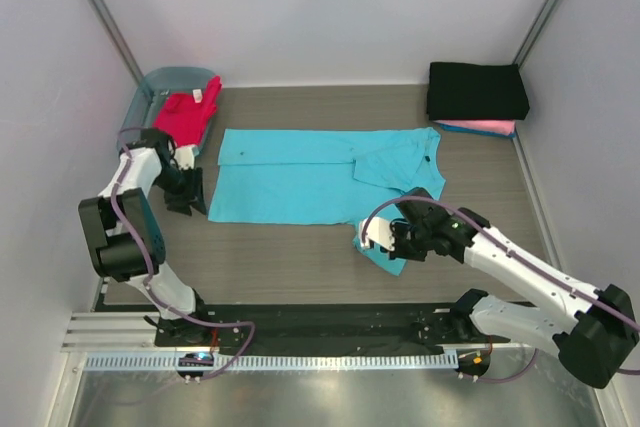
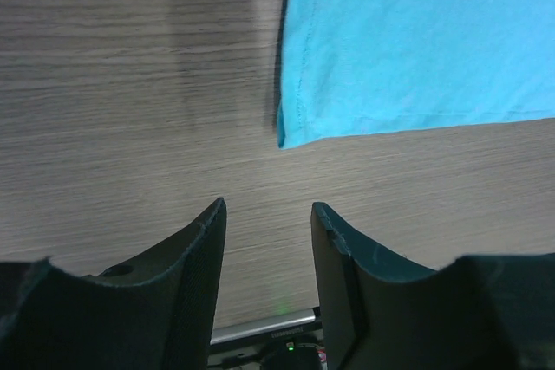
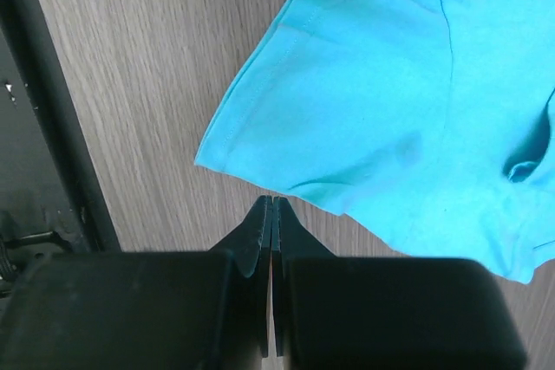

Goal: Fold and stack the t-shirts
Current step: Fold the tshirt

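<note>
A turquoise t-shirt (image 1: 300, 177) lies spread flat across the middle of the wooden table (image 1: 300, 267), one sleeve (image 3: 347, 127) reaching toward the lower right. There the right gripper (image 3: 271, 205) has its fingers pressed fully together at the hem; they nip no cloth. The left gripper (image 2: 269, 214) hangs partly open and empty over bare wood beside the shirt's lower-left corner, while a black t-shirt (image 1: 477, 90) sits folded on a pink one (image 1: 480, 128) at upper right.

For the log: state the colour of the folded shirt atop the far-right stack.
Black shirt, over a pink shirt; best in the top external view.
</note>
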### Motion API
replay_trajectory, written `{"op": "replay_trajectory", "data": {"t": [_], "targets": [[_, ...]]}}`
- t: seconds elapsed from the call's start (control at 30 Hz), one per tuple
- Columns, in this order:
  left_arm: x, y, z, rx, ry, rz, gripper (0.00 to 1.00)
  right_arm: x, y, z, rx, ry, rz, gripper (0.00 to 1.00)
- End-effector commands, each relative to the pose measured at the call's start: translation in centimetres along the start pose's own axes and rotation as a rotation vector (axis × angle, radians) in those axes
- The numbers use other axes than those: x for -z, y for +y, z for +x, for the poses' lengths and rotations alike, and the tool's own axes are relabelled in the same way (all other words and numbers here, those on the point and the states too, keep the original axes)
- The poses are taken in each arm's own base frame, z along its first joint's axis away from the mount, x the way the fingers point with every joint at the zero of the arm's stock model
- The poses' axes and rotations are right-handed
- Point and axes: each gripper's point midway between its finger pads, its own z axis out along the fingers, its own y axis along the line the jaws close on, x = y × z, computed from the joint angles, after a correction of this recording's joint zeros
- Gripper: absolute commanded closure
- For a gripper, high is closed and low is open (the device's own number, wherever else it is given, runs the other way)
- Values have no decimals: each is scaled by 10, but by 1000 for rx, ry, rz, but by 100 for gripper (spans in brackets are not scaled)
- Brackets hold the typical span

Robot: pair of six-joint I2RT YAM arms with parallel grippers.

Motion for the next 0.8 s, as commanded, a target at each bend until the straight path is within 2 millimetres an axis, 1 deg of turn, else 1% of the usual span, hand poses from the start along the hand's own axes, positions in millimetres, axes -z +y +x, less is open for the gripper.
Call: {"op": "replay_trajectory", "data": {"t": [0.0, 0.03, 0.1, 0.23, 0.3, 0.47, 0.6, 0.77], "targets": [[-4, -8, -2, 42, 33, 97, 54, 9, 12, 7, -63, 36, -26, 98], [-7, -9, -1, 51, 54, 116, 52, 8, 15, 8, -79, 38, -38, 81], [-10, -12, -2, 61, 67, 143, 50, 1, 23, 13, -89, 45, -68, 65], [-17, -13, -1, 84, 95, 169, 49, -9, 20, 15, -101, 37, -45, 62], [-22, -12, 2, 88, 110, 173, 49, -11, 17, 17, -90, 47, -35, 62], [-36, -7, -1, 90, 111, 163, 49, -9, 11, 12, -98, 45, -24, 62], [-44, -10, -1, 114, 120, 195, 54, -9, 12, 14, -94, 56, -24, 62], [-54, -8, 2, 121, 126, 191, 57, -10, 12, 14, -94, 54, -26, 62]]}}
